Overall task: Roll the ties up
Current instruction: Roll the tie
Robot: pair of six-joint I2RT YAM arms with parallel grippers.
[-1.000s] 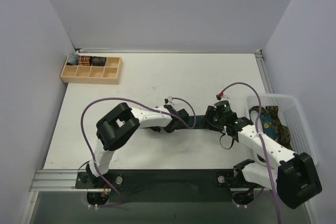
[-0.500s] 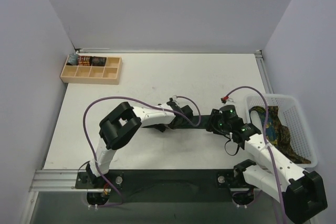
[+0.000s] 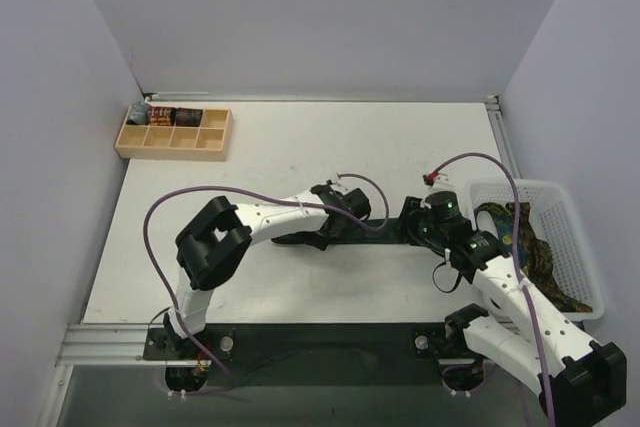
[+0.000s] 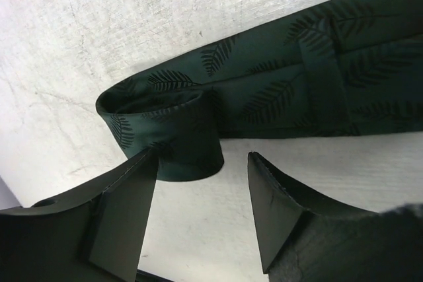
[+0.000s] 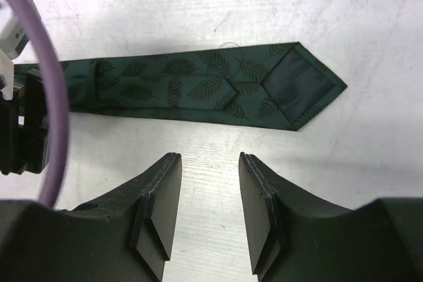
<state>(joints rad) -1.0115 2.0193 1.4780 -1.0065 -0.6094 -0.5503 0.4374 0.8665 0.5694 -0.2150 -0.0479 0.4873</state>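
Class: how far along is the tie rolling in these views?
Done: three small rolls sit in the wooden compartment tray's back row. In hand: the dark green leaf-patterned tie has one end curled into a roll by the open left gripper; its pointed end lies flat. Left: finishing it, plus patterned ties in the white basket.

You are in a robot test cell of a lab — plain pale walls (image 3: 320,17) box in a white bench (image 3: 300,147), and a left arm (image 3: 270,219) and right arm (image 3: 515,297), trailing purple cables (image 3: 149,232), are bolted to a metal rail (image 3: 100,342) at its near edge.
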